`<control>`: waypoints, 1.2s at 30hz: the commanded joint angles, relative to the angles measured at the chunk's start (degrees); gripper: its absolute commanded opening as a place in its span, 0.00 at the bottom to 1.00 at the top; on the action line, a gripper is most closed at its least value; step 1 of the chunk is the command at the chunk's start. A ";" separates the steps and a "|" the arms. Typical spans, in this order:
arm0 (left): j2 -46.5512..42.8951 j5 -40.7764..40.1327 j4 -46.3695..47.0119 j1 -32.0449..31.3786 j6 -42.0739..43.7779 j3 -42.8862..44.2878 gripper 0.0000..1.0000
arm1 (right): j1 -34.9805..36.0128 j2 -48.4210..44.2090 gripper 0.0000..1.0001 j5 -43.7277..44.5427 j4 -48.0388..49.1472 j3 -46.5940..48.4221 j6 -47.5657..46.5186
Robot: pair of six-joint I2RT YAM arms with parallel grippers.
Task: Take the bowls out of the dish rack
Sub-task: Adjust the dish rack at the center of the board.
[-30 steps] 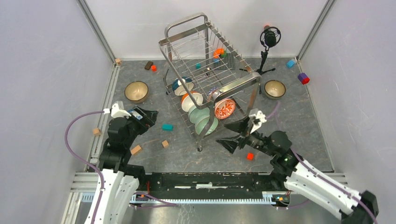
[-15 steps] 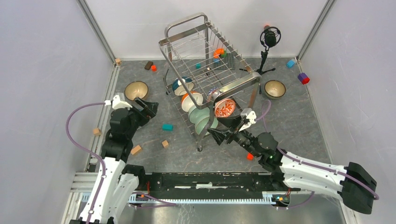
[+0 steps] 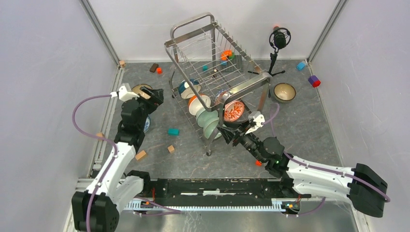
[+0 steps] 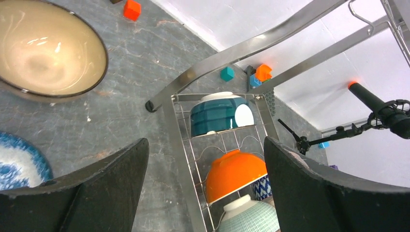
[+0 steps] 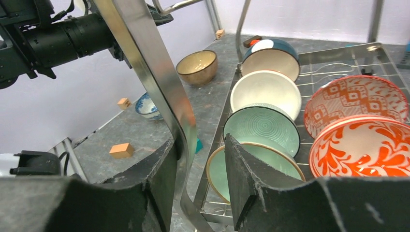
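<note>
The steel dish rack [image 3: 212, 48] stands mid-table with several bowls on edge in its lower tier: teal [image 3: 187, 87], orange [image 4: 234, 174], pale green [image 3: 210, 123] and red-and-white floral [image 3: 233, 111]. My right gripper [image 3: 229, 133] is at the rack's near corner. In the right wrist view its fingers [image 5: 199, 141] straddle the rack's upright frame bar [image 5: 154, 72], half closed, a gap still showing on one side. My left gripper [image 3: 155, 98] hangs wide open and empty left of the rack, above a tan bowl [image 4: 46, 48] and a blue-and-white bowl [image 4: 19, 164] on the table.
Another tan bowl [image 3: 284, 91] sits right of the rack near a black microphone tripod [image 3: 278, 41]. Small blocks lie about: teal [image 3: 173, 131], red [image 3: 258, 162], wooden [image 3: 140, 155]. Walls enclose the table on three sides.
My right arm has reached left to the rack's near corner and its jaws have narrowed around the frame bar. The left arm has stretched away toward the tan bowl, still open.
</note>
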 commanded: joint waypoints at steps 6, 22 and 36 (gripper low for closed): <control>14.90 -1.78 24.70 -4.05 12.51 3.47 0.97 | -8.53 -5.32 0.41 7.66 -5.41 -1.46 0.05; 45.14 11.51 42.04 -4.18 33.83 19.34 0.94 | -12.46 -7.87 0.47 -6.20 -10.59 -0.52 2.44; 52.01 10.71 37.52 -5.34 37.23 28.14 0.32 | -12.49 -7.14 0.87 -10.78 -11.08 0.64 3.57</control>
